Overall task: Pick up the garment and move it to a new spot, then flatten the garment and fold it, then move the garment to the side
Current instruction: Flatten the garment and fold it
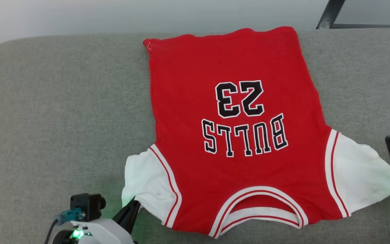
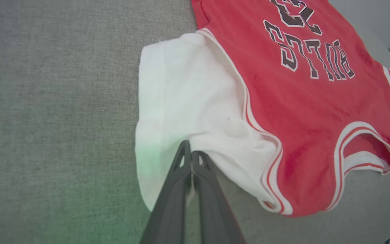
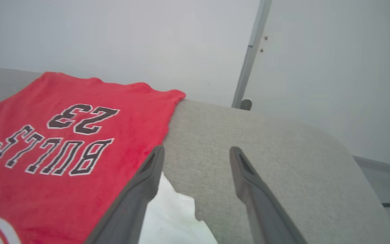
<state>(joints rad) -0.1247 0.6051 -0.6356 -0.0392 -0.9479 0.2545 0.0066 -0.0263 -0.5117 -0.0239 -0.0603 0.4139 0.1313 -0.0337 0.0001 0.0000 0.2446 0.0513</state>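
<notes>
Underneath everything, a wide grey padded seat (image 1: 46,101), cut off at both sides and at the bottom of the head view. Spread out on the middle of it, print side up, the red garment (image 1: 195,67), with the hem reaching the far edge of the seat and the neck end close to the robot. Upside down from the head, a black "23" (image 1: 239,98) with letters by it. White right sleeve (image 1: 361,169) lying out flat. White left sleeve (image 2: 181,101) bunched up, near edge lifted. Striped collar (image 1: 259,203) at the near end. Left claw (image 2: 191,152) clenched tight on the near edge of the left sleeve, a sliver of white cloth pinched between the fingers, arm cut off at the bottom. Right claw (image 3: 196,149) spread wide, holding nothing, one finger over the edge of the right sleeve, the other over bare seat. Not touching the cloth.
</notes>
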